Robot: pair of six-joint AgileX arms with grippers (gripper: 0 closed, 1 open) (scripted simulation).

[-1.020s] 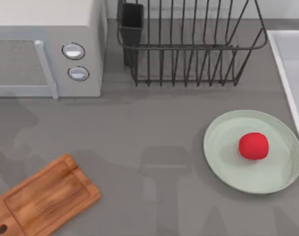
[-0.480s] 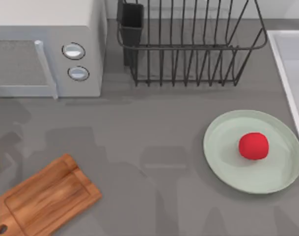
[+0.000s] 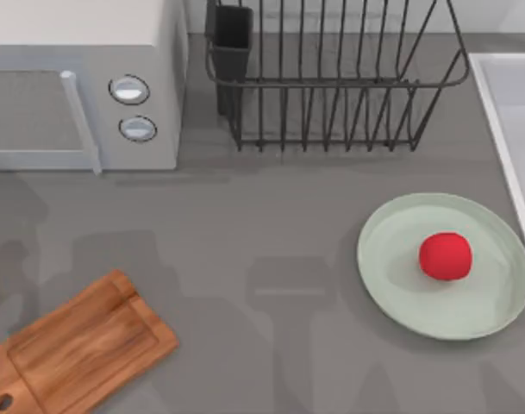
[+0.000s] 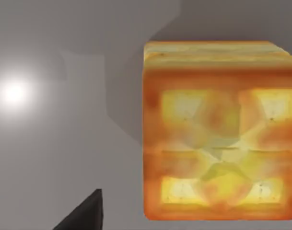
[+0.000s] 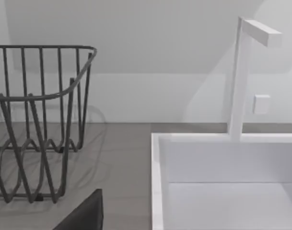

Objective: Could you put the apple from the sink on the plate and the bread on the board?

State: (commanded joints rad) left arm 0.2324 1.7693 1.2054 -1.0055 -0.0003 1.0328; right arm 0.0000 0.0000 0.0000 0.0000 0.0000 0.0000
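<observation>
The red apple (image 3: 445,256) rests on the pale green plate (image 3: 391,285) at the right of the table. The wooden board (image 3: 81,349) lies bare at the front left. In the left wrist view the bread (image 4: 217,134) lies flat on the grey counter, toasted face up and close below the camera. My left gripper's dark fingertip (image 4: 86,215) hangs beside the bread, apart from it. The white sink (image 3: 512,112) runs along the right edge. My right gripper's dark fingertip (image 5: 86,215) hovers over the counter near the sink (image 5: 222,182), holding nothing that I can see.
A microwave (image 3: 81,86) stands at the back left and a black wire dish rack (image 3: 331,78) at the back middle. A white faucet (image 5: 244,76) rises behind the sink. Open grey counter lies between the board and the plate.
The arm shadows on the left part of the counter have shifted, and a dark bit at the left edge has left the top view. Apple, plate and board have not moved.
</observation>
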